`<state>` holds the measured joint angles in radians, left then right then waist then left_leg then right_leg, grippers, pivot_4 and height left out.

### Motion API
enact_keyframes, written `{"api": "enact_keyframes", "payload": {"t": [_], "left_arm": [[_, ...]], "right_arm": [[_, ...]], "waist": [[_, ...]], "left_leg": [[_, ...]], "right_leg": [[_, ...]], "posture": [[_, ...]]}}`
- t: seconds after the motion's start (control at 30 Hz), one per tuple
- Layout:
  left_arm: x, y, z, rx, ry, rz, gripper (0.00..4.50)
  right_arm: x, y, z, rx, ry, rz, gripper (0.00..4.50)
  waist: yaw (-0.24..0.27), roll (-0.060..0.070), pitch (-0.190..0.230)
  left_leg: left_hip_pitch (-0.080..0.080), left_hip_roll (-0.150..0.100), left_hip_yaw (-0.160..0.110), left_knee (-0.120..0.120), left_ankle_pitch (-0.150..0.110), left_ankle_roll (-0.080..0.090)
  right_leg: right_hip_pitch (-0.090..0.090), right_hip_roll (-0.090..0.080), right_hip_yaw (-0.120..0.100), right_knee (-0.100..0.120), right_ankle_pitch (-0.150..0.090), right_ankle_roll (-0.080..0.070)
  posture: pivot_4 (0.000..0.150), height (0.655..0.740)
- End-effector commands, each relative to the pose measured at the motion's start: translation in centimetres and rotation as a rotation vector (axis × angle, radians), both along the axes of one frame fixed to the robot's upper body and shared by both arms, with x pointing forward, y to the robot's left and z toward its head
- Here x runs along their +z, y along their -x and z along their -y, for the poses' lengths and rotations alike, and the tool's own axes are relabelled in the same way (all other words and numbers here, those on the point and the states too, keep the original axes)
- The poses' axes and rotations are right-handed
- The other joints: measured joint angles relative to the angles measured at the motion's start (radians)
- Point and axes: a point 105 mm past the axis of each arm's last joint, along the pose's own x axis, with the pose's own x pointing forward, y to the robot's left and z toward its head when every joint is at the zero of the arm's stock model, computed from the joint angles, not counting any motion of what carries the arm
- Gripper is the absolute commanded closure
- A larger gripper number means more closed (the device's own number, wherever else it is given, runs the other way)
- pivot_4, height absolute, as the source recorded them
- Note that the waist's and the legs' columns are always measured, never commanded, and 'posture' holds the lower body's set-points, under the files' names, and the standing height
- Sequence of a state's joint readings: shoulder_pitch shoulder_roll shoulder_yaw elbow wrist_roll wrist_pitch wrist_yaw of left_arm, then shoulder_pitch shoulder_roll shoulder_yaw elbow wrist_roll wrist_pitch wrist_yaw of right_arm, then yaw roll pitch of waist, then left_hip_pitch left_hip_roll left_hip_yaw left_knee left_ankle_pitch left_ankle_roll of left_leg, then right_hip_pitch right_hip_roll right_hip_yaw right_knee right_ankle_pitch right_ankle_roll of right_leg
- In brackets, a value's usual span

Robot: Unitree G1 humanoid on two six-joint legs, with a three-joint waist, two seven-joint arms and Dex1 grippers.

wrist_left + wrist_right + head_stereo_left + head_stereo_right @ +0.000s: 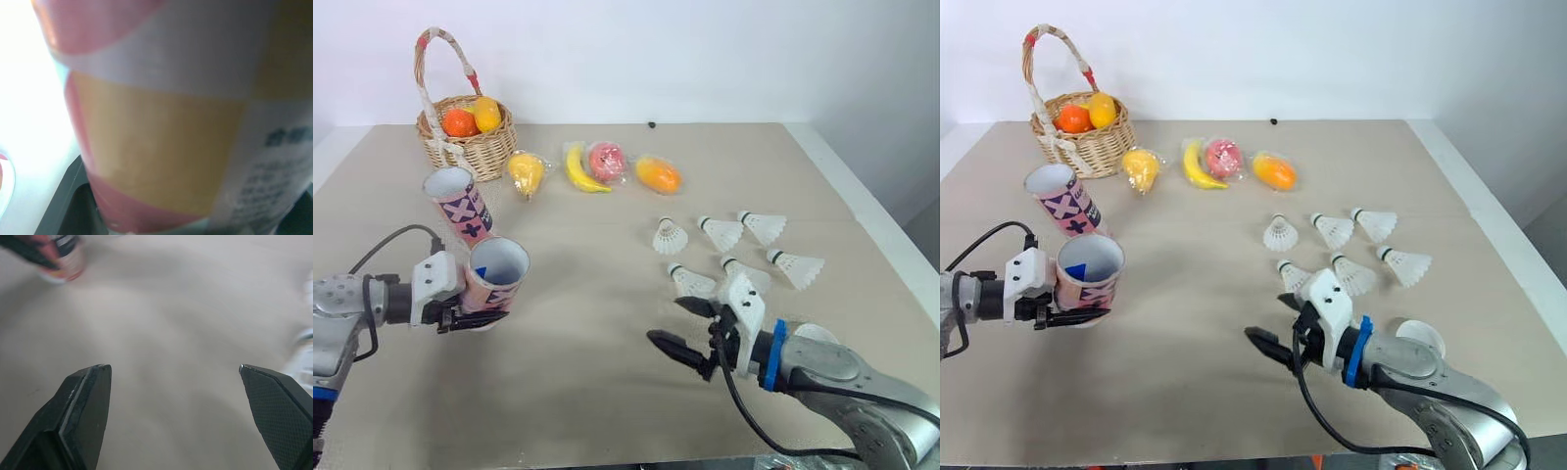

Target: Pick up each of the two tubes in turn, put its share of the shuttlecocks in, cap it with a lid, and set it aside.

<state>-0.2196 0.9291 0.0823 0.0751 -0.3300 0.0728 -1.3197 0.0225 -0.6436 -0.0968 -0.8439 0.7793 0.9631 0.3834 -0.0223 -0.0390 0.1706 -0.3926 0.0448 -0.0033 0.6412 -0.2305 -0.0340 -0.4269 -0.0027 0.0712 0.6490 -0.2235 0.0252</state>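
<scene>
My left gripper [481, 305] is shut on a pink patterned tube [496, 274], held low over the table with its open mouth facing up and toward me; its wall is close in the left wrist view [166, 127]. A second, similar tube [458, 204] stands tilted just behind it. Several white shuttlecocks [722, 233] lie scattered on the right half of the table. My right gripper [668, 321] hovers open in front of them, nothing between its fingers [85, 406]. A white lid [1420, 336] lies beside my right forearm.
A wicker basket [484, 155] with fruit stands at the back left. Wrapped fruit lies in a row behind the shuttlecocks: a pear [527, 172], a banana [579, 168], an apple [607, 160] and a mango [657, 174]. The table's right edge runs close past the shuttlecocks.
</scene>
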Motion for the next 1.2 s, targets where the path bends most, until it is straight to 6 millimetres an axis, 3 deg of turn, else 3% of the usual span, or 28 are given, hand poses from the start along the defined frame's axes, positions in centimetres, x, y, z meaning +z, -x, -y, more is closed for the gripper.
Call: {"api": "enact_keyframes", "payload": {"t": [0.03, 0.1, 0.2, 0.4, 0.63, 0.8, 0.97, 1.0, 1.07, 1.2], "left_arm": [[-1.0, 0.3, 1.8, -0.093, 0.000, -0.067, 1.57], [-1.2, 0.3, 2.2, -0.117, -0.011, -0.077, 1.57], [-1.6, 0.4, 2.7, -0.146, -0.027, -0.094, 1.57], [-1.8, 0.4, 3.1, -0.161, -0.081, -0.122, 1.57], [-0.8, 0.5, 4.1, -0.171, -0.063, -0.143, 1.57], [-0.1, 0.5, 5.4, -0.193, -0.024, -0.140, 1.57], [-0.6, 0.5, 5.4, -0.200, -0.067, -0.136, 1.57], [-0.6, 0.5, 5.4, -0.202, -0.067, -0.138, 1.60], [-0.6, 0.6, 5.6, -0.211, -0.069, -0.141, 1.60], [-0.6, 0.6, 6.0, -0.224, -0.074, -0.140, 1.60]], "right_arm": [[0.9, 2.2, -0.2, 0.053, -0.004, 0.007, 0.00], [0.7, 2.3, 0.3, 0.036, 0.011, -0.005, 0.00], [0.5, 0.6, 1.2, -0.062, 0.024, 0.006, 0.00], [-0.2, -1.7, 1.1, -0.165, 0.036, 0.016, 0.00], [-0.5, -2.6, 2.0, -0.217, 0.086, 0.034, 0.00], [-0.6, -3.9, 0.9, -0.227, 0.068, 0.055, 0.00], [-1.7, -4.2, -0.1, -0.220, 0.093, 0.054, 0.00], [-1.9, -4.2, 0.0, -0.221, 0.104, 0.058, 0.42], [-2.0, -4.3, 0.1, -0.228, 0.114, 0.065, 0.71], [-2.0, -4.4, 0.1, -0.216, 0.124, 0.084, 2.52]], "waist": [[0.005, 0.001, 0.000], [0.004, 0.001, 0.000], [0.002, 0.002, -0.001], [0.003, 0.002, -0.001], [0.002, 0.003, -0.001], [0.002, 0.003, -0.001], [0.002, 0.003, -0.001], [0.002, 0.004, -0.001], [0.002, 0.004, -0.001], [0.002, 0.004, -0.001]], "left_leg": [[0.000, 0.000, -0.001, 0.000, 0.000, 0.000], [-0.001, -0.001, -0.001, 0.000, -0.001, 0.001], [-0.001, -0.002, 0.000, 0.001, -0.001, 0.001], [-0.001, -0.003, 0.000, 0.004, -0.001, 0.001], [-0.001, -0.004, 0.000, 0.004, -0.002, 0.004], [-0.002, -0.004, -0.001, 0.005, -0.002, 0.004], [-0.003, -0.004, -0.002, 0.007, -0.002, 0.004], [-0.004, -0.005, -0.001, 0.008, -0.002, 0.004], [-0.004, -0.006, -0.002, 0.008, -0.002, 0.004], [-0.005, -0.006, -0.002, 0.011, -0.003, 0.004]], "right_leg": [[0.000, 0.000, 0.000, 0.000, -0.001, 0.001], [0.001, -0.001, 0.000, 0.000, -0.002, 0.003], [0.001, -0.002, 0.002, -0.001, -0.001, 0.004], [0.003, -0.003, 0.001, -0.001, 0.000, 0.005], [0.002, -0.003, 0.002, -0.001, -0.001, 0.006], [0.003, -0.003, 0.002, -0.001, -0.001, 0.006], [0.002, -0.003, 0.002, -0.001, -0.001, 0.007], [0.002, -0.003, 0.002, -0.001, -0.001, 0.007], [0.002, -0.004, 0.002, -0.001, -0.001, 0.007], [0.002, -0.004, 0.002, -0.001, 0.000, 0.009]], "posture": [[0.150, 0.7298], [0.150, 0.7298], [0.150, 0.7298], [0.150, 0.7298], [0.150, 0.7298], [0.150, 0.7298], [0.150, 0.7298], [0.150, 0.7298], [0.150, 0.7298], [0.150, 0.7298]]}}
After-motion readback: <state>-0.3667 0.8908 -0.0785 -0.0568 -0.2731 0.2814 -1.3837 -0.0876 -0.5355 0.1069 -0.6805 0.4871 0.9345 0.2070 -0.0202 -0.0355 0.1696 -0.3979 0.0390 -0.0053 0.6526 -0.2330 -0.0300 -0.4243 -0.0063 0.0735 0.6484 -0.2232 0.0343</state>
